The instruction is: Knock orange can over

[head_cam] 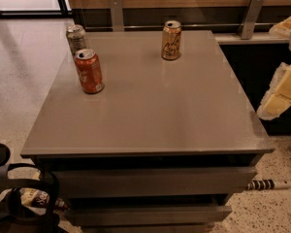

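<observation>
The orange can (171, 41) stands upright near the far edge of the grey table (155, 120), a little right of its middle. It is pale golden-orange with dark script and a silver top. My gripper (281, 93) shows as a pale yellow-white shape at the right edge of the view, beyond the table's right side. It is well to the right of the orange can, nearer the front, and touches nothing.
A red-orange can (88, 72) stands upright at the table's left, with a silver-grey can (76, 38) just behind it. A dark ledge with metal brackets (251, 14) runs behind the table. A black bag (14, 198) lies on the floor at lower left.
</observation>
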